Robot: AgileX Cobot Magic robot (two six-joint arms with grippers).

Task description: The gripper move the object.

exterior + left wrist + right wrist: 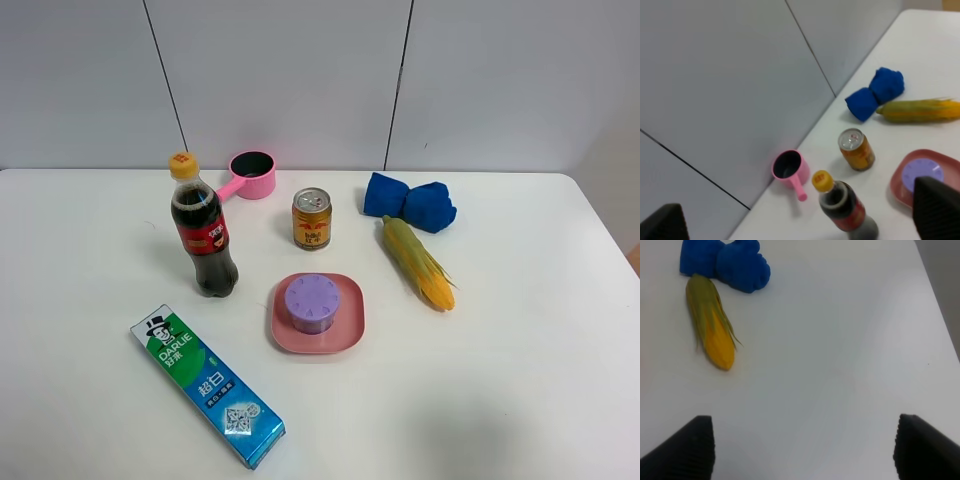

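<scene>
The lavender round container (312, 302) sits on a pink square plate (345, 330) in the middle of the white table. Neither gripper shows in the exterior high view. In the left wrist view the container (922, 172) is partly hidden behind one black fingertip (936, 207). My left gripper (800, 217) is open and empty, high above the table. My right gripper (805, 450) is open and empty, over bare table to the right of the corn (710, 322). The container is out of the right wrist view.
A cola bottle (203, 228) stands left of the plate and a toothpaste box (207, 385) lies front left. A pink saucepan (250, 174) and a drink can (311, 218) are behind the plate. A blue cloth (410, 201) and the corn (418, 261) lie to its right.
</scene>
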